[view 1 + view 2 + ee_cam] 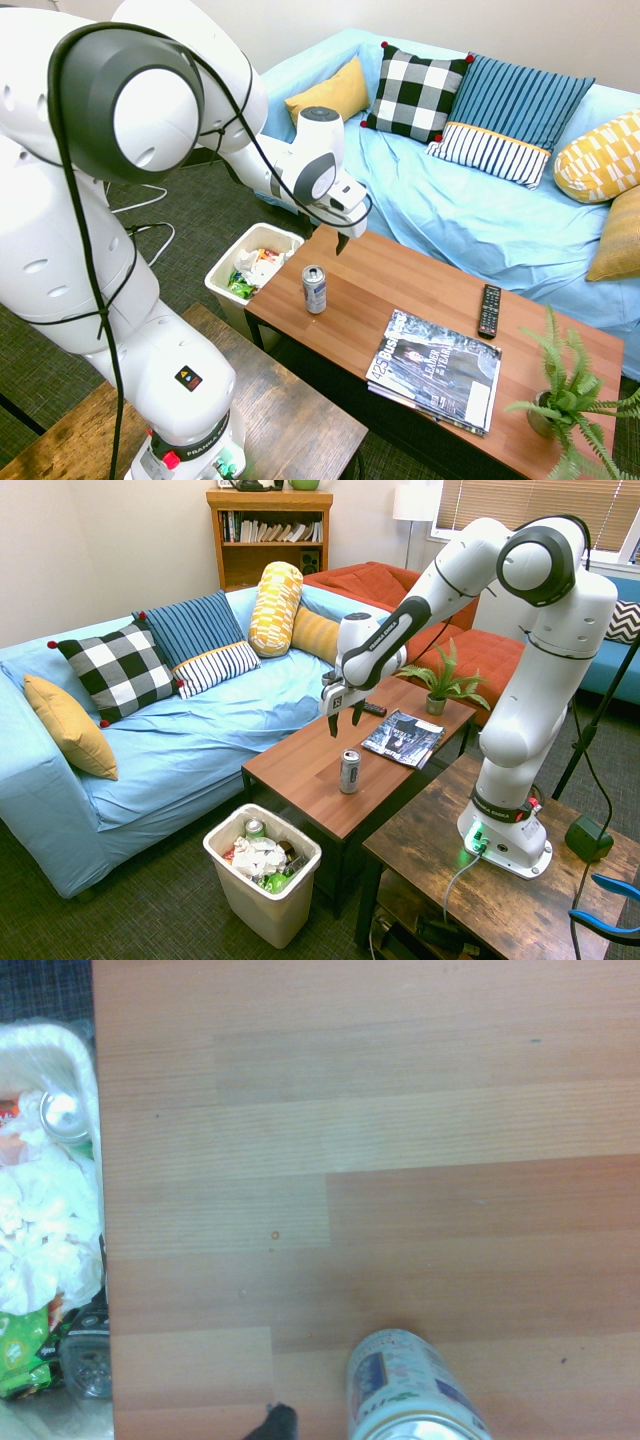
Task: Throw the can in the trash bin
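A: First exterior view: what is on the wooden table (380,290)?
B: One silver can (314,289), upright near its corner; one magazine (437,369), one remote (489,310), one plant (566,395). One cream bin (254,268) sits at the can's 10 o'clock.

A: Second exterior view: the arm?
B: The gripper (344,718) points down, fingers spread and empty, at the can's (350,771) 12 o'clock, apart.

A: Wrist view?
B: Smooth wood grain, can (412,1390) top, crumpled paper in the bin (62,1045).

- Glossy white arm (560,670), rounded segments, grey joint caps.
- Black cable looped along the links.
- White lettering on the forearm.
- Gripper (345,718) has dark fingers.
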Available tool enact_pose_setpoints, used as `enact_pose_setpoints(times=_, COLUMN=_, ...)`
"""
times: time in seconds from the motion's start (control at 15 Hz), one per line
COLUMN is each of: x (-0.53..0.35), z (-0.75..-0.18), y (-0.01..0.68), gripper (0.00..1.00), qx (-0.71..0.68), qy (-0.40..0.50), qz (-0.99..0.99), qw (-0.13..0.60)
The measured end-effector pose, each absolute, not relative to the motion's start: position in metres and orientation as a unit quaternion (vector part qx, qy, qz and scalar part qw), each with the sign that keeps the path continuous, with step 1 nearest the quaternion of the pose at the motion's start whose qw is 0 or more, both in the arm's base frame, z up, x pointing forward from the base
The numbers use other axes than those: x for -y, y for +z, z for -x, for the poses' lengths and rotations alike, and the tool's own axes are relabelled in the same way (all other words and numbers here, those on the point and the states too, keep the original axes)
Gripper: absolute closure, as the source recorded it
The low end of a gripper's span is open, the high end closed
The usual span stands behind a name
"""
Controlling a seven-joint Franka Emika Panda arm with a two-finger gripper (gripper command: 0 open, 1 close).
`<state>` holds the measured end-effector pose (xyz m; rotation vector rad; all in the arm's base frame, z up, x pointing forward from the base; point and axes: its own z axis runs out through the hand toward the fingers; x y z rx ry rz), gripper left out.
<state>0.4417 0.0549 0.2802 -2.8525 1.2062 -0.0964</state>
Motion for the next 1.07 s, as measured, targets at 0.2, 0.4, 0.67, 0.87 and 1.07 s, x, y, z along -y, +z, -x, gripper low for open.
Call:
enact_pose_setpoints(times=0.2, x=-0.058, z=-0.439, y=0.253, gripper=0.0, qx=-0.391, qy=-0.018, qz=0.92, qw=0.018)
enact_pose_setpoints(times=0.4, x=-0.062, z=-0.435, y=0.228, gripper=0.0, qx=-0.39, qy=-0.009, qz=0.92, qw=0.013)
enact_pose_setpoints(times=0.67, x=-0.066, z=-0.429, y=0.202, gripper=0.0, qx=-0.397, qy=-0.001, qz=0.918, qw=0.005)
enact_pose_setpoints(times=0.87, x=-0.063, z=-0.426, y=0.183, gripper=0.0, qx=-0.405, qy=0.004, qz=0.914, qw=-0.001)
enact_pose_setpoints(times=1.07, x=-0.062, z=-0.425, y=0.171, gripper=1.0, qx=-0.409, qy=0.009, qz=0.912, qw=-0.007)
